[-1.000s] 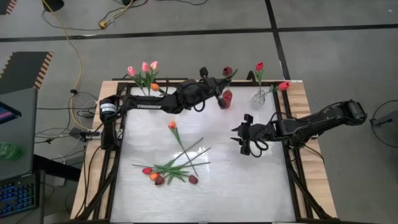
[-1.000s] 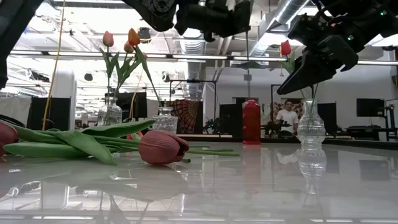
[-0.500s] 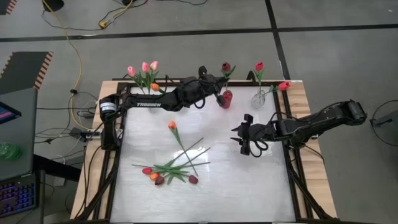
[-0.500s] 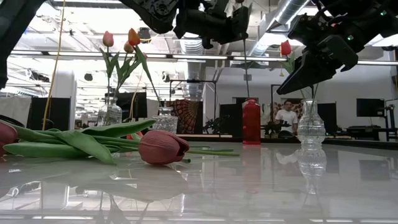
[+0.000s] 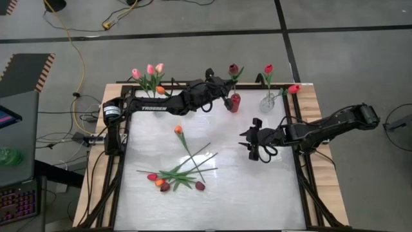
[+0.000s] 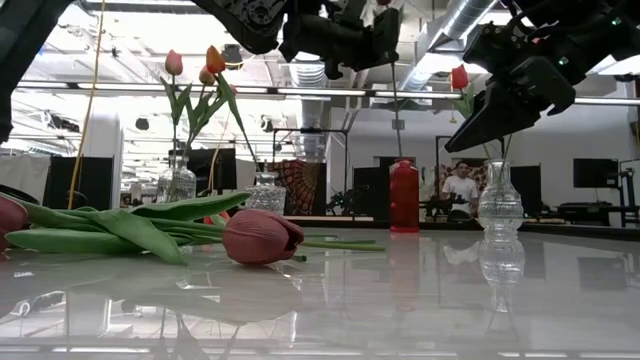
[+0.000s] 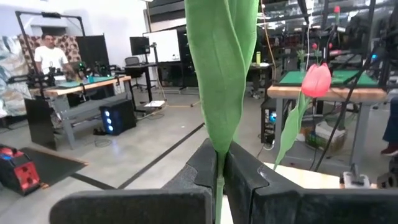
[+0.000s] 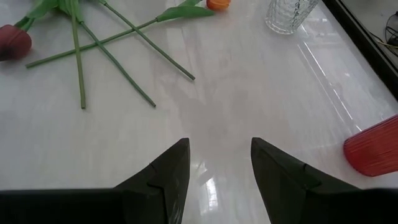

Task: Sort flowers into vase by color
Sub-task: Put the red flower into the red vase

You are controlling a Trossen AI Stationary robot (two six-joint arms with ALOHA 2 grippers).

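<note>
My left gripper [image 5: 226, 96] hangs over the far edge beside the red vase [image 5: 234, 102] and is shut on a dark maroon tulip [image 5: 234, 69]. That tulip's thin stem [image 6: 397, 110] runs down into the red vase's mouth [image 6: 403, 162]. My right gripper [image 5: 256, 149] hovers open over the table's right half, touching nothing. Several tulips [image 5: 177, 174] lie in a loose pile near the table's middle, and an orange one [image 5: 178, 129] lies just beyond them. Pink tulips [image 5: 149, 69] stand in a clear vase at far left. A red tulip [image 5: 268, 68] stands in another clear vase [image 5: 268, 102]. My left gripper pinches the maroon tulip between its two fingers by the folded green leaf around the stem [image 7: 217, 134], below the head. The fingers come roughly level from the table's left, across the stem. The tulip stands upright, its lower end in the red vase.
A second red tulip [image 5: 294, 88] leans out of the right-hand clear vase over the wooden frame at the far right corner. The table's black rim [image 5: 302, 174] runs along the right. In the right wrist view, bare tabletop [image 8: 236, 93] lies between the loose stems [image 8: 112, 56] and the red vase [image 8: 373, 152].
My left gripper has shifted slightly toward the far edge with the maroon tulip, whose head now sits a little farther back above the red vase. My right arm has kept still.
</note>
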